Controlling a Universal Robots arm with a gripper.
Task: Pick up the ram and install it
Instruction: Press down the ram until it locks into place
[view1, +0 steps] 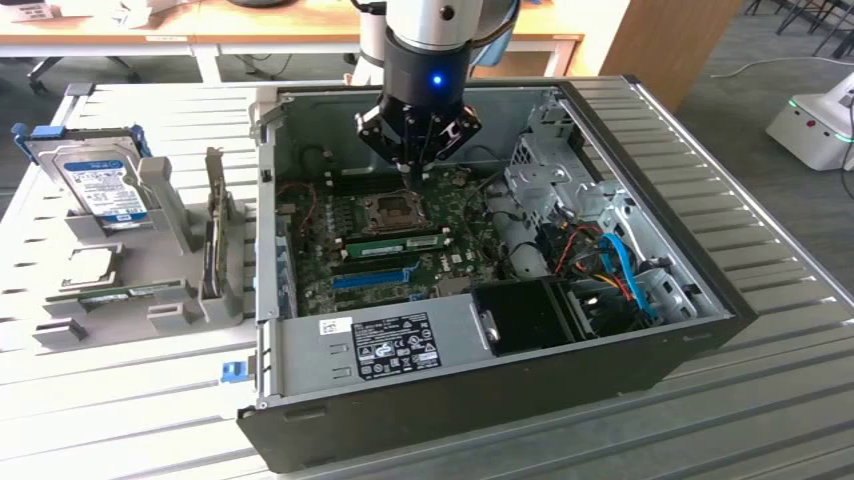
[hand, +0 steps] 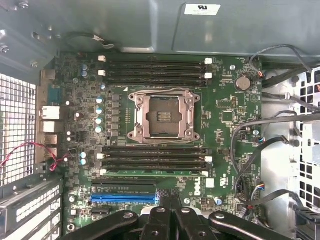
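The ram (view1: 396, 243) (hand: 152, 173) is a thin green stick seated in a motherboard slot, between the CPU socket (view1: 396, 210) (hand: 164, 116) and the blue slot (view1: 370, 277) (hand: 124, 198). My gripper (view1: 407, 177) (hand: 172, 202) hangs at the open top of the computer case (view1: 287, 330), high above the board and apart from the ram. Its black fingers are shut against each other, and they hold nothing.
A grey rack (view1: 167, 200) at the exterior view's left holds a hard drive with a blue label (view1: 104, 188) and another green stick (view1: 131, 293). Blue and black cables (view1: 621, 265), a drive cage (view1: 561, 165) and a black fan shroud (view1: 534, 315) crowd the case's right side.
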